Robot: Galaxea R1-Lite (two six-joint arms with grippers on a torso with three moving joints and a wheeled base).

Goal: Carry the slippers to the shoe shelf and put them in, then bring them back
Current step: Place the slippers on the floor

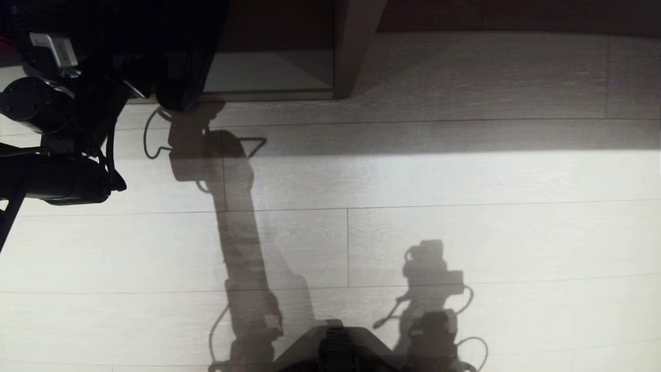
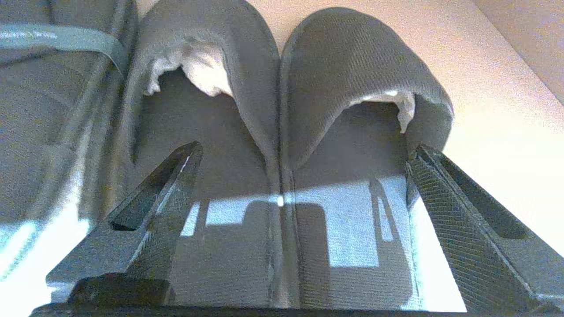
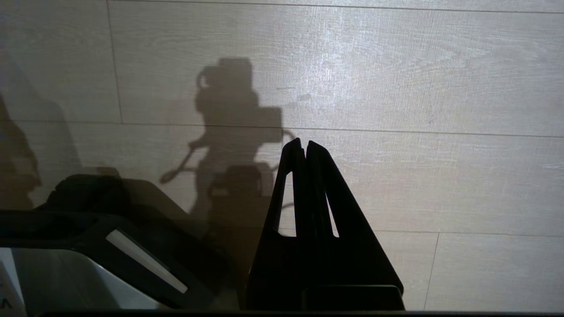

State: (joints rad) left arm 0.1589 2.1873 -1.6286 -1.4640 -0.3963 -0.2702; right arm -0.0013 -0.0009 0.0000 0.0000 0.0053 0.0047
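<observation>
- My left hand is spread wide around the slippers, fingers flanking the pair, not squeezing — they sit side by side on a pale board, toes pointing away.
- Risk I see: closing off-centre could pinch one slipper and drop the other, or snag that other dark shoe just beside them.
- They look like soft charcoal knit, open heels, pale lining showing — floppy stuff.
- Right hand is clenched, empty, parked over the floor.

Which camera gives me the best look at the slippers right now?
The left wrist view: the slippers lie side by side between the open left claw. The head view and right wrist view show none of them.
</observation>
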